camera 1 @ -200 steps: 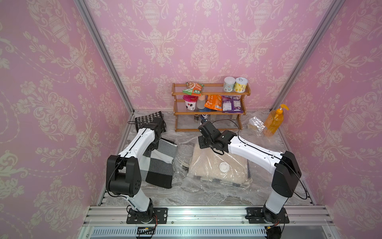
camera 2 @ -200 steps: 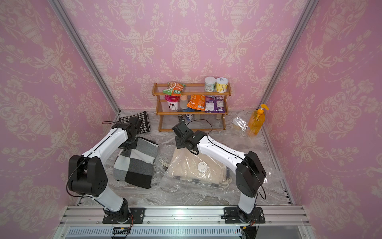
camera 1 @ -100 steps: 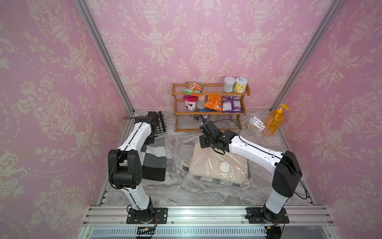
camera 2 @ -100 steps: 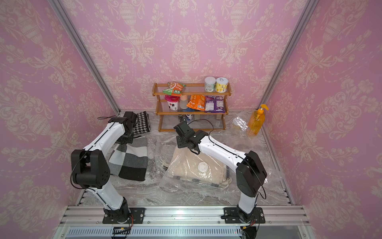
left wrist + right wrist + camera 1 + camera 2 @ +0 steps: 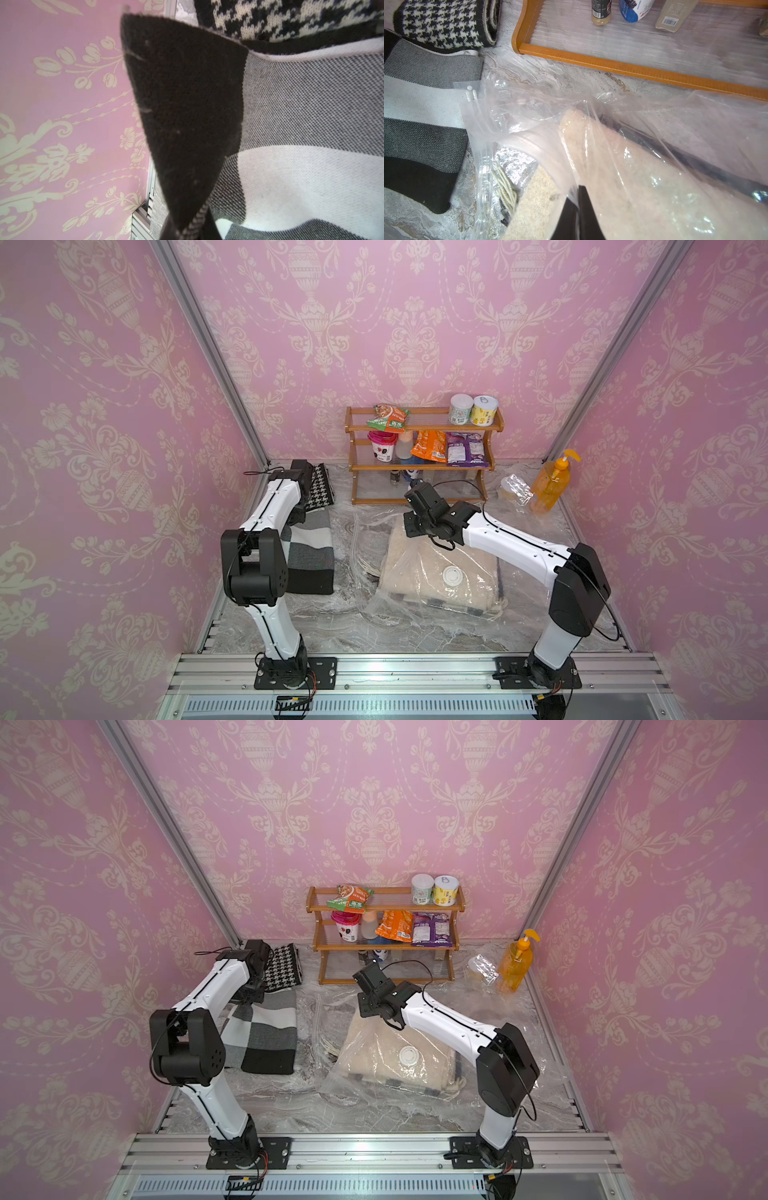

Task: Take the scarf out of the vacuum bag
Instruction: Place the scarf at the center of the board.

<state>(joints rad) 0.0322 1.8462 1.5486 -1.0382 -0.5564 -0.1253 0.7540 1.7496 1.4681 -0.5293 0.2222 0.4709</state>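
While the vacuum bag lay before the wooden rack in both top views, its zip edge sat just beside the checked scarf. Left wrist: your left gripper pinched that scarf's black corner. Right wrist: your right gripper clamped bag film.

Scarf blk/wht/grey checks, vacuum bag clear, walls pink w/ cream.

Ahead of the right gripper a strip of bare table is free, ending at the wooden rack. Toward the other arm, the checked scarf and a houndstooth cloth cover the table. Loose bag film crowds the fingertips.
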